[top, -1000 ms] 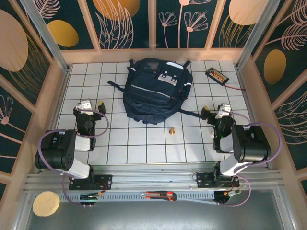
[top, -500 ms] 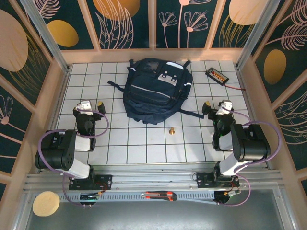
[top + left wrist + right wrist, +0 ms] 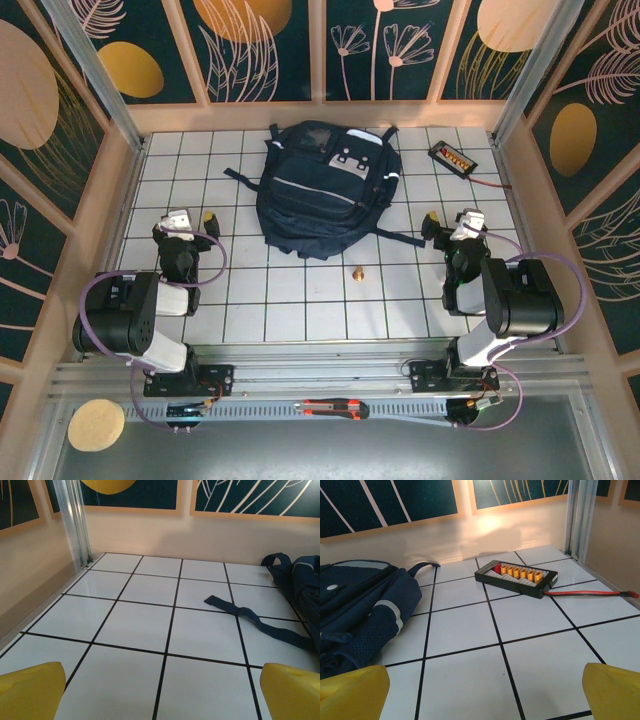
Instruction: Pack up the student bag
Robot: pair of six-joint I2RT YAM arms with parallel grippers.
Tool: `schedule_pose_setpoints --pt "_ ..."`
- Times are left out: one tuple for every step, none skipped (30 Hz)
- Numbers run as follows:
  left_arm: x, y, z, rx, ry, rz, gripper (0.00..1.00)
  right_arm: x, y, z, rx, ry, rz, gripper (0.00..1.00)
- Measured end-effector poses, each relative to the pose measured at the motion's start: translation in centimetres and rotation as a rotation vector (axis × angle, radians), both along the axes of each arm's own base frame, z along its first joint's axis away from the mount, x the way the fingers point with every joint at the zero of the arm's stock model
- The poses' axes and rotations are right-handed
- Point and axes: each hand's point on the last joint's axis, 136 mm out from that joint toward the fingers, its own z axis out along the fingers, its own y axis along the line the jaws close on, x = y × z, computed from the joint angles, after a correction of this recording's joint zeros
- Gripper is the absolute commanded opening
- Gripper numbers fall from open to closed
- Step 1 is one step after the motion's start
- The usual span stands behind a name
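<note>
At the left, the left gripper (image 3: 192, 217) sits low over the white tiled table (image 3: 300, 310), near the left wall (image 3: 125, 210). Its fingers are spread wide apart. In the left wrist view its yellow pads (image 3: 30, 690) stand at the two bottom corners, with bare tiles between them. Open tiles run ahead of it to the far wall and to the metal post (image 3: 75, 522) in the far left corner. A loose dark strap (image 3: 250, 617) lies flat on the tiles to its far right, trailing from the student bag (image 3: 328, 190).

The student bag is large and made of dark navy fabric. It has thin pale stripes across the front, a grey buckle patch (image 3: 350, 157) on the upper pocket and a mesh side pocket (image 3: 367, 632). It lies flat in the far middle of the table with its top close to the far wall. It sits between the two grippers, farther out than both and apart from each. A small brass piece (image 3: 357, 271) stands on the tiles just near of the bag's bottom edge.

At the right, the right gripper (image 3: 450, 222) also has its fingers spread wide apart over bare tiles, and the bag lies to its far left. A black board with orange plugs (image 3: 516, 577) lies in the far right corner. Its red wire (image 3: 590, 594) runs toward the right wall, and open tiles separate the board from the gripper.
</note>
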Motion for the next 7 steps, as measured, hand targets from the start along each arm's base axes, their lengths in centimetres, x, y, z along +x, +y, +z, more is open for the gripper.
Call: schedule_pose_setpoints --pt "0.0 -0.01 0.01 0.0 0.0 0.0 0.99 0.01 0.02 -0.01 0.0 0.0 0.001 0.99" --pt "0.0 -0.01 0.0 0.0 0.0 0.0 0.99 0.01 0.08 -0.08 -0.001 0.004 0.005 0.99" --pt "0.0 -0.03 0.0 0.0 0.0 -0.002 0.99 0.01 0.11 -0.19 -0.001 0.008 0.009 0.99" --pt "0.01 -0.05 0.0 0.0 0.0 -0.003 0.99 0.01 0.13 -0.31 -0.001 0.014 0.012 0.99" --pt "0.01 -0.05 0.0 0.0 0.0 -0.003 0.99 0.02 0.17 -0.42 0.0 0.018 0.015 0.99" --pt "0.01 -0.05 0.0 0.0 0.0 -0.003 0.99 0.02 0.19 -0.46 0.0 0.02 0.019 0.99" --pt "0.01 -0.05 0.0 0.0 0.0 -0.003 0.99 0.04 0.26 -0.44 0.001 0.02 0.024 0.99"
